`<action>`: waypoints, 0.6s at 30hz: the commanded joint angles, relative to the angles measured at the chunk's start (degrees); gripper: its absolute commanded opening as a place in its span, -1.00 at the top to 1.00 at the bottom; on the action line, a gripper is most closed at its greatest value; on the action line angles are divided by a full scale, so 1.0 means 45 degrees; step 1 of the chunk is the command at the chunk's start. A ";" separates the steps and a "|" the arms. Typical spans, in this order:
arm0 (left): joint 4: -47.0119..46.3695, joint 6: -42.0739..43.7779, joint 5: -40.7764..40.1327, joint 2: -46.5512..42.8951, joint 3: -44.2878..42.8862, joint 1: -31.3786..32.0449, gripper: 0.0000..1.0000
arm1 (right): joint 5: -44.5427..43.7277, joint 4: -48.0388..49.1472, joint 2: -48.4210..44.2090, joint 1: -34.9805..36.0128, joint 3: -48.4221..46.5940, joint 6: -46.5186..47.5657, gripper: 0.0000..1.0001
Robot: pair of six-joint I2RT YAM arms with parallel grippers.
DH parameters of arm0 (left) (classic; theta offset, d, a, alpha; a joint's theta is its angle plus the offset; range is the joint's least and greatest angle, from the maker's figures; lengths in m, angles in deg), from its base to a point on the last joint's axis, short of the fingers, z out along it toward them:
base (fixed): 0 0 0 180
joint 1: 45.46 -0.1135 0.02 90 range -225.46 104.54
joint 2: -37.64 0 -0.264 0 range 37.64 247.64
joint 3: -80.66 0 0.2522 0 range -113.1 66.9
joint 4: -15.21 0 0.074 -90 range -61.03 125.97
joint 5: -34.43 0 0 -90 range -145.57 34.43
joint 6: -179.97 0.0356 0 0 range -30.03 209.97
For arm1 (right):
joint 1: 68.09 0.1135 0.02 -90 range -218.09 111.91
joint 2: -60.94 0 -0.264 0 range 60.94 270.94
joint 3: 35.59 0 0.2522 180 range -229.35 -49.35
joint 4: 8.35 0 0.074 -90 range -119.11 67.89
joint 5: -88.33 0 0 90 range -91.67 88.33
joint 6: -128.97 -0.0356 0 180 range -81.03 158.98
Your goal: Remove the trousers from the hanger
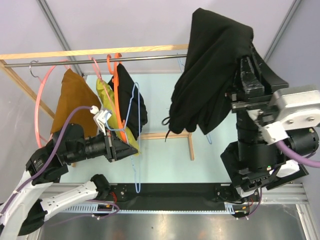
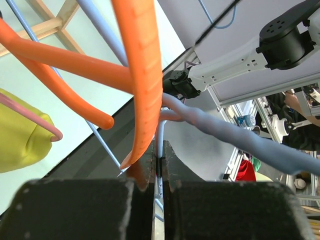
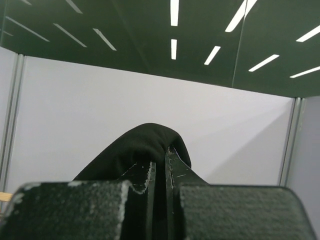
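The black trousers hang in a bunch from my right gripper, which is raised high at the right and shut on a fold of them. In the right wrist view the cloth humps over the shut fingertips of that gripper. My left gripper is at the left below the rail, shut on the thin wire of a light blue hanger. In the left wrist view the hanger's wire runs down between the closed jaws of that gripper. The trousers are apart from this hanger.
A wooden rack with a metal rail spans the back. On it hang an orange hanger with a black garment, a pink hanger, a brown garment and a yellow garment. A blue wire tip shows below the trousers.
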 commanded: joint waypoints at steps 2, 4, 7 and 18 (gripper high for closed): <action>-0.0638 0.0032 0.0175 -0.0120 0.0079 -0.0011 0.99 | 0.0767 0.1738 -0.0756 -0.0106 -0.0196 0.2559 1.00; -0.0696 -0.0007 0.0194 -0.0120 0.0118 -0.0011 0.99 | 0.0631 0.2147 -0.0912 -0.0203 -0.0118 0.2968 1.00; -0.0930 -0.0027 0.0311 -0.0061 0.0294 -0.0030 0.99 | -0.0032 0.2325 -0.1497 -0.0786 0.0621 0.2428 1.00; -0.1204 -0.0066 0.0566 -0.0080 0.0529 -0.0030 0.99 | -0.2160 0.2346 -0.4933 -0.4029 0.5622 -0.0464 1.00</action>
